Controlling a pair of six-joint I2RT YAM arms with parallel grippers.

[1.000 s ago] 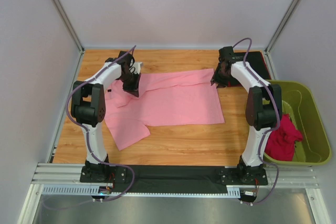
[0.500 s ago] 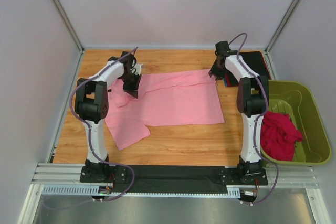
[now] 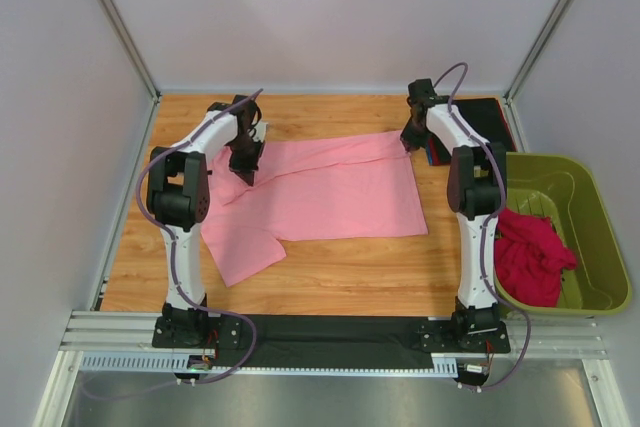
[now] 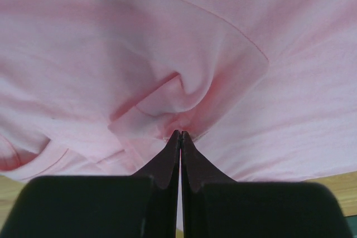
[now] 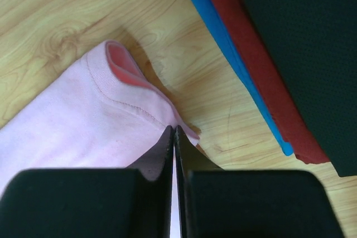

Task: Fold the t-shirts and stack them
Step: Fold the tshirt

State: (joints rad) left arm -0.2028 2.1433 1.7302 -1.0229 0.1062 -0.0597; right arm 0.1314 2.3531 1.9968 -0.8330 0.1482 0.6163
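pink t-shirt (image 3: 330, 192) spread flat, left of tub (image 3: 592, 197). soft, light, limp: likely sags, best taken by edges. left gripper (image 4: 179, 135) clamped on bunched fold far from tub; right gripper (image 5: 174, 129) clamped on tub-side hem corner.

In the left wrist view the pink shirt (image 4: 234, 48) runs off the top and both sides, and a puckered fold hides how much cloth sits between the left gripper (image 4: 179, 135) tips. The right wrist view cuts the stack (image 5: 262, 76) (blue, red and black layers) at its top and right edges. From above, the right arm (image 3: 468, 182) covers part of the stack. The magenta shirt (image 3: 535, 259) is bunched in the tub (image 3: 590, 192), its sleeves and collar indistinguishable.
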